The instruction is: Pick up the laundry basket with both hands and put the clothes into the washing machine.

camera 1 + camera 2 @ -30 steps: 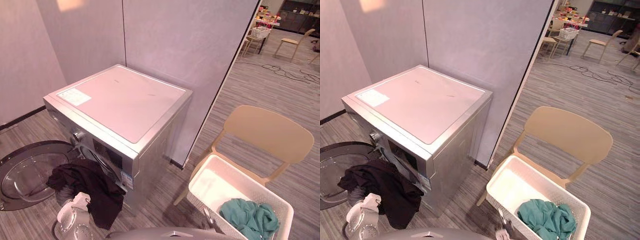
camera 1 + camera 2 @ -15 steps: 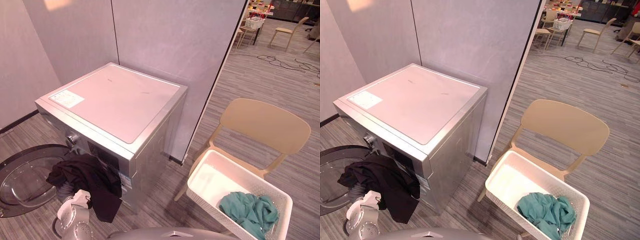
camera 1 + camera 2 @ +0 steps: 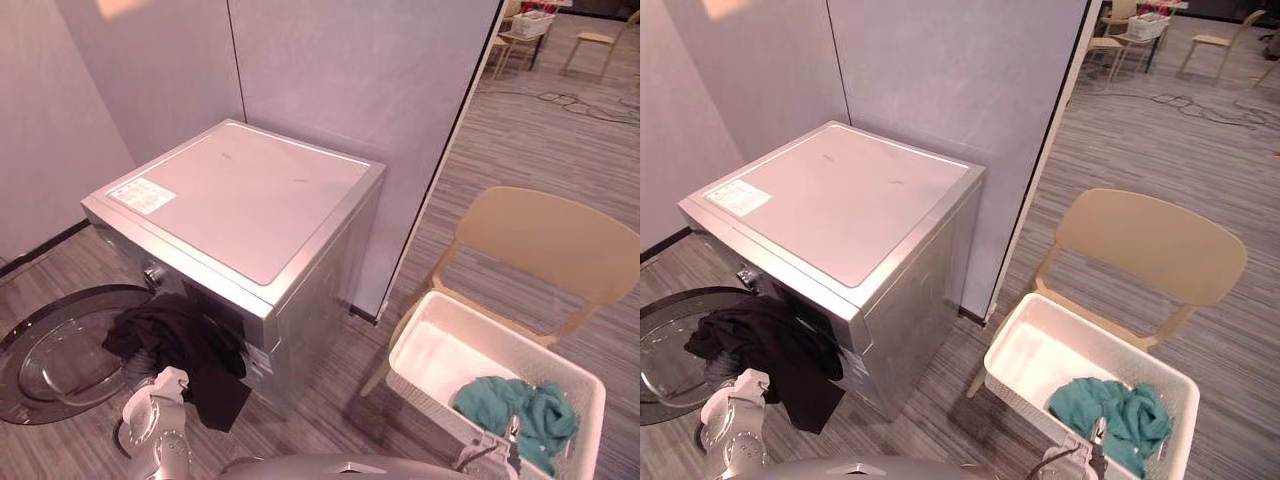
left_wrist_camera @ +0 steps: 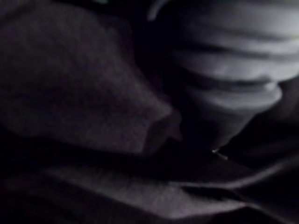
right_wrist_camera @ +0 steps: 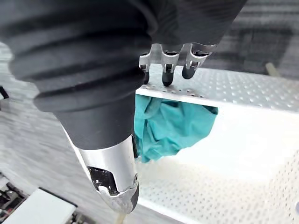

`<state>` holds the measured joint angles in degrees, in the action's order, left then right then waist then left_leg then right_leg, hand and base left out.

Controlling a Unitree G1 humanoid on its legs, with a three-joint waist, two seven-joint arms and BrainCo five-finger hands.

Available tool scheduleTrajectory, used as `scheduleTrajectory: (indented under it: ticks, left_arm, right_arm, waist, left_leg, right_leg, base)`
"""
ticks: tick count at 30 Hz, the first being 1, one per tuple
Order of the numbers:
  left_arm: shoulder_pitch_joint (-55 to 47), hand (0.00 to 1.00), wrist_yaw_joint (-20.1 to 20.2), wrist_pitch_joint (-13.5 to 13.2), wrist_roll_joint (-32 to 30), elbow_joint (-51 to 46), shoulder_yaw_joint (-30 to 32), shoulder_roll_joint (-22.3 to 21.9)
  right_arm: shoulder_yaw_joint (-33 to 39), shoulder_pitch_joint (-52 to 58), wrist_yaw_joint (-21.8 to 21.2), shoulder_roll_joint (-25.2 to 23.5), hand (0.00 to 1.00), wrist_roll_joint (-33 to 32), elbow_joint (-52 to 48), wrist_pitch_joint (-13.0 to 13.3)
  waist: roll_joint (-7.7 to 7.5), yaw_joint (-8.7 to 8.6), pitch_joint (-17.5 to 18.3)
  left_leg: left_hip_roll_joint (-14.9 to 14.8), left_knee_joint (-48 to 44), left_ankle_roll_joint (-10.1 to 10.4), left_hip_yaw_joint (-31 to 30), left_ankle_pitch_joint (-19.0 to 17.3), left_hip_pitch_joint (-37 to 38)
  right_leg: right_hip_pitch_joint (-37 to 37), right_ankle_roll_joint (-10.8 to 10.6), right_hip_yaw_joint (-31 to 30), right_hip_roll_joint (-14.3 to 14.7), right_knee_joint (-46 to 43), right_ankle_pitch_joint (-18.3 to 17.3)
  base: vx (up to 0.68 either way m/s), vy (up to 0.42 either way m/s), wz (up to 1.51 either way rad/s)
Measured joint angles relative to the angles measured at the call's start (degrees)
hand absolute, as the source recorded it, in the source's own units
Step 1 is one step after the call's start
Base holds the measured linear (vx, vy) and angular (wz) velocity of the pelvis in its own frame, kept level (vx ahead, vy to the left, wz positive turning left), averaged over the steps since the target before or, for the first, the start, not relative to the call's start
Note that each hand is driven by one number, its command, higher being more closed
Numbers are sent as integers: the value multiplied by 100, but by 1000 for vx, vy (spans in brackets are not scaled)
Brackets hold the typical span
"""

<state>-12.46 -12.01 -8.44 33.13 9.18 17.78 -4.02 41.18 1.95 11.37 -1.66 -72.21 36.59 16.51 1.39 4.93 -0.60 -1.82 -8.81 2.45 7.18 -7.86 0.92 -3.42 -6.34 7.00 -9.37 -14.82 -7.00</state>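
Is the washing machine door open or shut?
Open. The round door is swung wide beside the washing machine, and dark clothes hang out of its opening.

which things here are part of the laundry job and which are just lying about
Job: laundry basket, teal clothes, black garment hanging from the washing machine, its open door, right hand at the basket rim.
Lying about: beige chair, far chairs.

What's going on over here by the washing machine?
A humanoid robot is partway through loading laundry. Its left hand is down at the black garment hanging out of the washing machine, whose door is swung wide open. Its right hand hovers, fingers relaxed, at the rim of the white laundry basket, which appears to rest on a beige chair and holds a teal garment. The basket is not lifted yet.
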Motion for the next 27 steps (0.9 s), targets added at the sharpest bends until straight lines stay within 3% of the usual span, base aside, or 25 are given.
scheduleTrajectory:
  ticks: [4,15,20,27]
  left_arm:
    - [55,100,-28,0,47,-14,-92,1]
    - [55,100,-162,0,46,8,-161,3]
    - [60,100,-175,0,45,56,-160,2]
    - [68,100,-174,0,43,53,151,-16]
  right_arm:
    - [122,-402,173,7,0,-4,-362,311]
    - [177,-786,296,58,0,61,-692,500]
    - [128,-519,291,21,0,69,-683,483]
    - [171,315,76,-207,0,244,-658,168]
  waist:
    - [4,71,-13]
    - [10,156,-39]
    - [11,150,-38]
    - [0,92,-48]
  left_leg:
    - [36,94,-10,-65,106,-47]
    - [34,206,6,-190,215,-99]
    - [29,205,1,-182,222,-63]
    - [-1,307,6,-87,237,131]
  right_leg:
    - [-63,-1,41,-23,12,1]
    - [-58,12,181,-21,72,11]
    - [-25,10,177,-12,139,52]
    - [156,20,122,2,304,118]
  base:
    - [14,0,9]
    - [-8,-8,7]
    - [0,0,0]
    - [-26,9,-6]
